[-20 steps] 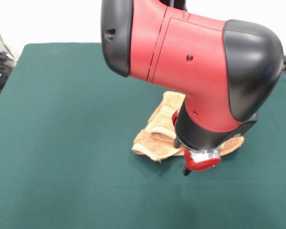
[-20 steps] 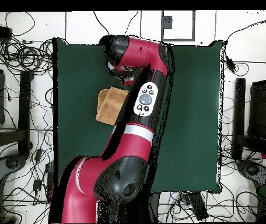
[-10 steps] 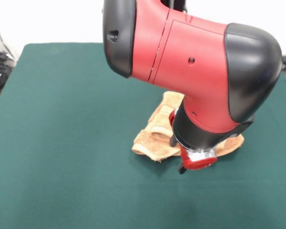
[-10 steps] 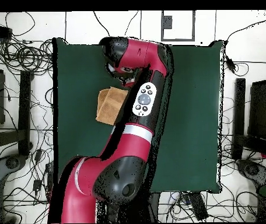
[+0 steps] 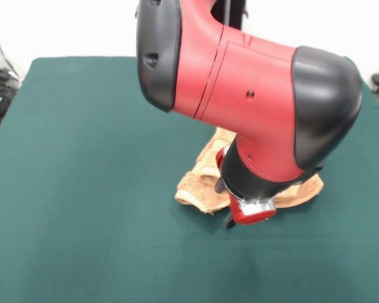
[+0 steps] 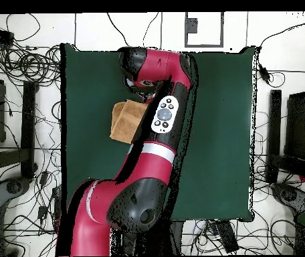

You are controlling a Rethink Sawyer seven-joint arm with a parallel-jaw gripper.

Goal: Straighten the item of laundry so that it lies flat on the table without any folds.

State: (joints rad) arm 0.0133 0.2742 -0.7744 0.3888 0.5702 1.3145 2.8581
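Observation:
The item of laundry (image 5: pixel 201 184), an orange-tan towel, lies crumpled and folded over itself on the dark green table (image 5: pixel 82 158), right of the middle in the front view. The big red and black arm (image 5: pixel 252 107) covers its middle, so only its left part and a right corner (image 5: pixel 301 191) show. Two dark fingers of the gripper (image 5: pixel 229 222) show, one beside the wrist over the towel and one under the red wrist cap, at the towel's near edge. The gripper is open. From overhead the towel (image 6: pixel 124 120) sticks out left of the arm, left of the table's middle.
The arm's upper links (image 6: pixel 162 127) stretch from the base over the table's middle in the overhead view. Cables and stands crowd the floor around the table (image 6: pixel 222 134).
The wrist and gripper have shifted a little to the left along the towel's near edge in the front view. The towel has kept its shape.

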